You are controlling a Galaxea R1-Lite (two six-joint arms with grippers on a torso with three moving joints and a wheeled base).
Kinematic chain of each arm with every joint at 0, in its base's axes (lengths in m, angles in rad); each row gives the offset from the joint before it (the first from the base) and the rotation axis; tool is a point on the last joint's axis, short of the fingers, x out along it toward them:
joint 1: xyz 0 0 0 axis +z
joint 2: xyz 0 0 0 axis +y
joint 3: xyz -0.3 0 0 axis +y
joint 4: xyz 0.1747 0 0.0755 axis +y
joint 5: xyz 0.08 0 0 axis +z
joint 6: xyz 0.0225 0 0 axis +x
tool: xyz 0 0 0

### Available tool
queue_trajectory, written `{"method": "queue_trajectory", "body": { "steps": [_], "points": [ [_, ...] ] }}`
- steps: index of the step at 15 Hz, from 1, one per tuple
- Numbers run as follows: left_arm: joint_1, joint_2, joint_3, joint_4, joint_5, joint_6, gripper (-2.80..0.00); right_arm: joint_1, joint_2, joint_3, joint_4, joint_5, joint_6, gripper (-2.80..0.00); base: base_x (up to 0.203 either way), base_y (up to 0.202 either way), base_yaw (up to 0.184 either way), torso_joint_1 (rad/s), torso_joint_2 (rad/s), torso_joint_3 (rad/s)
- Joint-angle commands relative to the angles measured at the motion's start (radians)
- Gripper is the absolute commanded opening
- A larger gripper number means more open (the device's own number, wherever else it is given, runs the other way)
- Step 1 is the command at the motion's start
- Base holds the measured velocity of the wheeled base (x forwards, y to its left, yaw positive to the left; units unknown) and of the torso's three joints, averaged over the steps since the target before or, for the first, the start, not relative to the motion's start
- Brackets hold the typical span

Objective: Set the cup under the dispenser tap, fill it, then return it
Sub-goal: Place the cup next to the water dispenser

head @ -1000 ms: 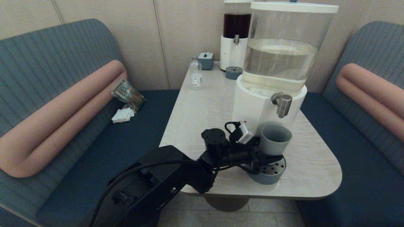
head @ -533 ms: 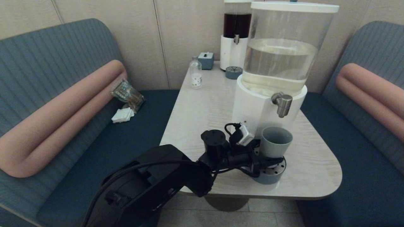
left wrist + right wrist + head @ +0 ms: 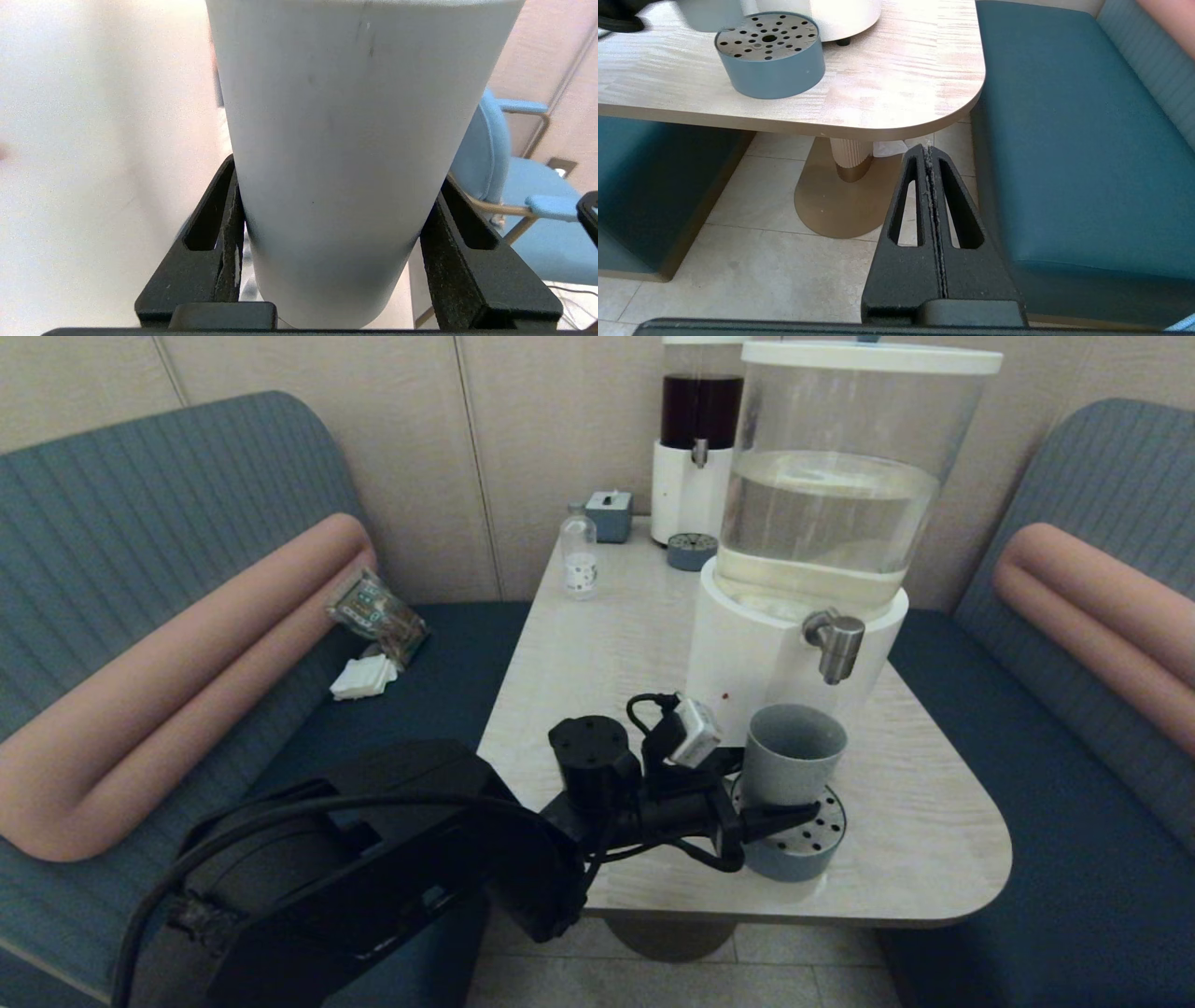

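Note:
The grey-blue cup (image 3: 794,751) stands upright between the fingers of my left gripper (image 3: 780,814), which is shut on its lower half. It is above the left part of the round perforated drip tray (image 3: 810,840). I cannot tell whether it rests on the tray. The steel dispenser tap (image 3: 834,644) is above and a little right of the cup's rim, on the white-based dispenser (image 3: 747,653). In the left wrist view the cup (image 3: 345,140) fills the left gripper (image 3: 336,172), both pads against its wall. My right gripper (image 3: 928,154) is shut and empty, parked low over the floor by the table's near right corner.
At the back of the table (image 3: 597,653) stand a smaller dark-liquid dispenser (image 3: 700,439), its small tray (image 3: 692,551), a clear bottle (image 3: 580,560) and a grey box (image 3: 610,515). Blue benches flank the table. A packet (image 3: 378,616) and white napkins (image 3: 364,677) lie on the left bench.
My left arm has shifted a little to the left, carrying the cup leftward. The right arm has not moved.

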Motion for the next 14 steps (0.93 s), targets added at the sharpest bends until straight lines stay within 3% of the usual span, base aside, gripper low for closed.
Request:
{"method": "queue_trajectory", "body": {
  "steps": [1, 5, 8, 11, 14],
  "points": [
    [0.04, -0.073, 0.114, -0.045, -0.003, -0.001, -2.8, 0.0, 0.001, 0.0, 0.0, 0.0, 0.0, -2.8, 0.0, 0.0, 0.0, 0.0, 0.0, 0.0],
    [0.159, -0.109, 0.243, -0.128, -0.003, -0.043, -2.8, 0.0, 0.001, 0.0, 0.0, 0.0, 0.0, -2.8, 0.0, 0.0, 0.0, 0.0, 0.0, 0.0],
    [0.274, -0.112, 0.257, -0.13, -0.005, -0.051, -2.8, 0.0, 0.001, 0.0, -0.001, 0.0, 0.0, -2.8, 0.0, 0.0, 0.0, 0.0, 0.0, 0.0],
    [0.353, -0.076, 0.19, -0.13, -0.004, -0.065, -2.8, 0.0, 0.001, 0.0, 0.0, 0.0, 0.0, -2.8, 0.0, 0.0, 0.0, 0.0, 0.0, 0.0],
    [0.395, -0.001, 0.05, -0.13, 0.004, -0.076, -2.8, 0.0, 0.001, 0.001, 0.0, 0.0, 0.0, -2.8, 0.0, 0.0, 0.0, 0.0, 0.0, 0.0]
  ]
}}
